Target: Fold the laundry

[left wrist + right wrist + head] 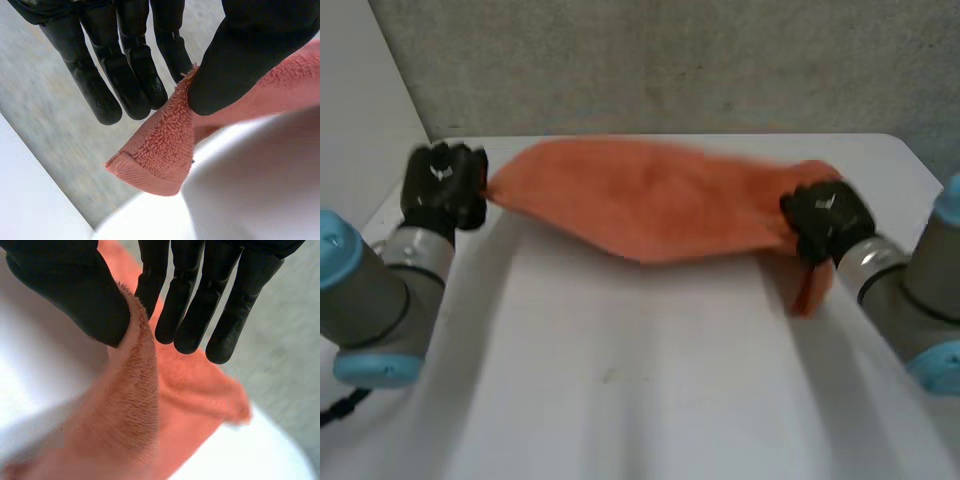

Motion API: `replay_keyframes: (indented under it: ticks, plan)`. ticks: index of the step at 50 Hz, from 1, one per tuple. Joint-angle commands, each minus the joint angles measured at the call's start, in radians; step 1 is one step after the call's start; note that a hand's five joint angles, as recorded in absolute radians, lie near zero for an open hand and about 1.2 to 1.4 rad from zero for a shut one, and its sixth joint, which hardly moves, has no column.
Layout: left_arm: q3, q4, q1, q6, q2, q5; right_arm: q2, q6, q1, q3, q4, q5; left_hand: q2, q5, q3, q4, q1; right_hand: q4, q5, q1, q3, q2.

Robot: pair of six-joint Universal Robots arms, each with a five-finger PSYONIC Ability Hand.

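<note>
Two shallow pinches, my left robot hand (445,185) on a corner, my right robot hand (825,222) on an edge, stretch the orange terry-cloth towel (650,205); harder tugging could free either.

Left hand (442,185): small pale mark on its back, too blurred to read.
Right hand (827,218): similar pale mark, unreadable.
Towel (650,205): no readable tag or print.
Desk (620,380): no readable writing.

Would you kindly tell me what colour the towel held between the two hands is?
The towel is plain salmon-orange, clearest in the head view.
</note>
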Motion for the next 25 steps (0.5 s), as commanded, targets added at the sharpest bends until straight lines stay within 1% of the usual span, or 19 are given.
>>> replay_keyframes:
  ticks: [1, 3, 5, 8, 9, 15, 18, 23, 24, 25]
  plan:
    - [-0.042, -0.001, 0.003, 0.001, -0.041, -0.001, 0.126, 0.02, -0.007, 0.014, -0.001, 0.013, 0.198, 0.252, 0.203, 0.201, 0.276, -0.101, -0.073, 0.115, -0.091, -0.087]
    - [-0.045, -0.001, 0.011, 0.001, -0.033, -0.001, 0.126, 0.033, -0.016, 0.026, -0.002, 0.018, 0.198, 0.252, 0.203, 0.201, 0.276, -0.27, -0.243, -0.054, -0.261, -0.256]
    - [-0.045, -0.001, 0.013, 0.001, -0.03, -0.001, 0.123, 0.056, -0.032, 0.04, -0.004, 0.029, 0.198, 0.252, 0.203, 0.201, 0.276, -0.353, -0.325, -0.137, -0.343, -0.339]
    - [-0.045, -0.001, 0.013, 0.001, -0.026, -0.001, 0.113, 0.144, -0.061, 0.058, -0.002, 0.049, 0.198, 0.252, 0.203, 0.201, 0.276, -0.544, -0.516, -0.328, -0.534, -0.529]
    - [-0.045, -0.001, 0.011, 0.001, -0.026, -0.002, 0.105, 0.205, -0.072, 0.066, 0.001, 0.058, 0.198, 0.252, 0.203, 0.201, 0.276, -0.582, -0.554, -0.366, -0.572, -0.568]
    - [-0.048, -0.002, 0.011, 0.001, -0.026, -0.002, 0.062, 0.382, -0.116, 0.11, 0.01, 0.067, 0.198, 0.252, 0.203, 0.201, 0.276, -0.641, -0.613, -0.425, -0.631, -0.627]
    - [-0.048, -0.002, 0.011, 0.0, -0.024, -0.002, 0.056, 0.425, -0.147, 0.124, 0.013, 0.069, 0.198, 0.252, 0.203, 0.201, 0.276, -0.632, -0.604, -0.416, -0.622, -0.618]
    - [-0.048, -0.004, 0.014, 0.001, -0.024, -0.004, 0.062, 0.436, -0.178, 0.127, 0.016, 0.067, 0.198, 0.252, 0.203, 0.201, 0.276, -0.565, -0.537, -0.349, -0.555, -0.55]
    - [-0.048, -0.007, 0.014, 0.001, -0.026, -0.004, 0.065, 0.435, -0.19, 0.127, 0.022, 0.066, 0.198, 0.252, 0.203, 0.201, 0.276, -0.219, -0.191, -0.003, -0.209, -0.205]
    - [-0.048, -0.007, 0.014, 0.003, -0.026, -0.004, 0.065, 0.435, -0.19, 0.127, 0.022, 0.066, 0.198, 0.252, 0.203, 0.201, 0.276, -0.215, -0.188, 0.001, -0.205, -0.201]
